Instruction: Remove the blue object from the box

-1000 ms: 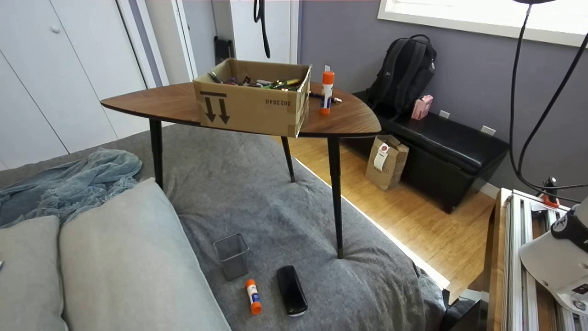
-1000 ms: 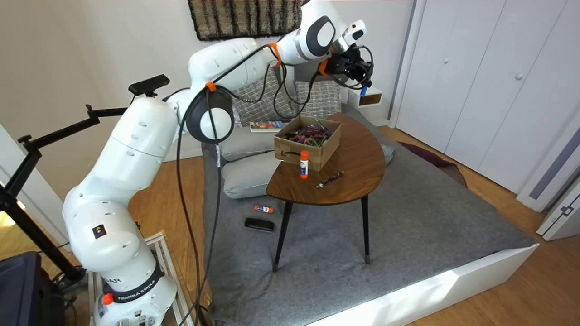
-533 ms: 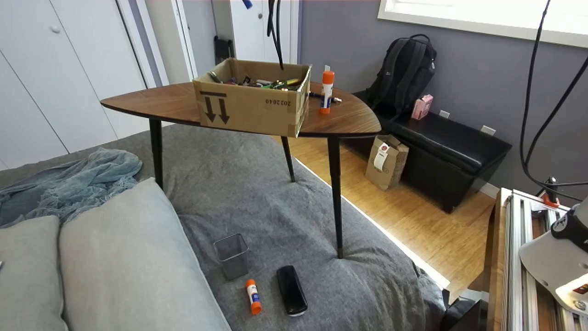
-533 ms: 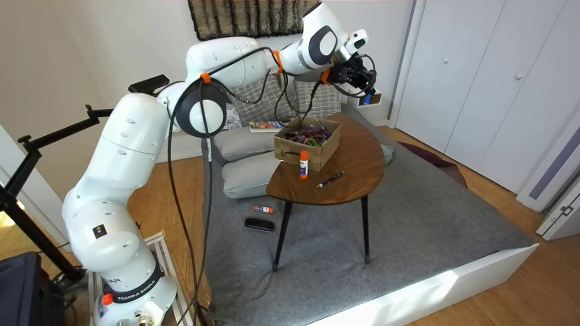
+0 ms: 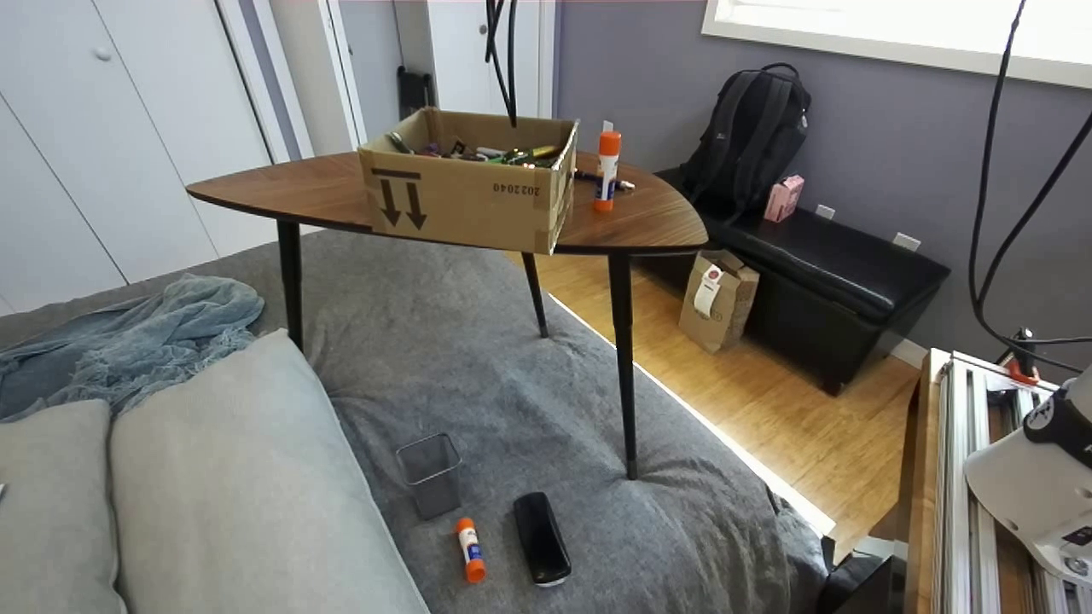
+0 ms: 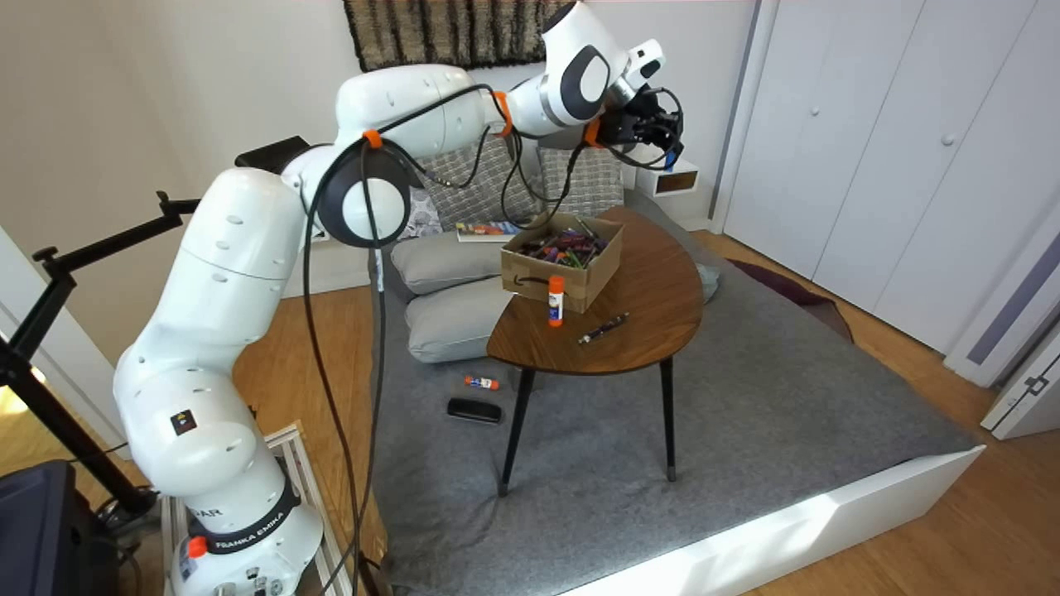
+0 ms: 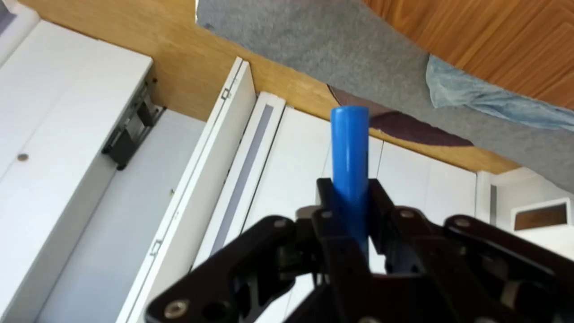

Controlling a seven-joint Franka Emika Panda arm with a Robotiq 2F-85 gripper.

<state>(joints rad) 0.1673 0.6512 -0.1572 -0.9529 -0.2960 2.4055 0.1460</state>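
Held aloft, a blue stick [image 7: 350, 143] juts from the pincer [image 7: 350, 193], pinched partway along with one end free, presumably for a tidy set-down. The stick is out of the cardboard box [image 5: 469, 200], which sits at the edge of the wooden desk [image 6: 660, 281], perhaps overhanging it. A glue stick [image 6: 556, 302] stands upright just beside the box, a pen [image 6: 604, 329] near; the desk's wider stretch likely offers landing room.
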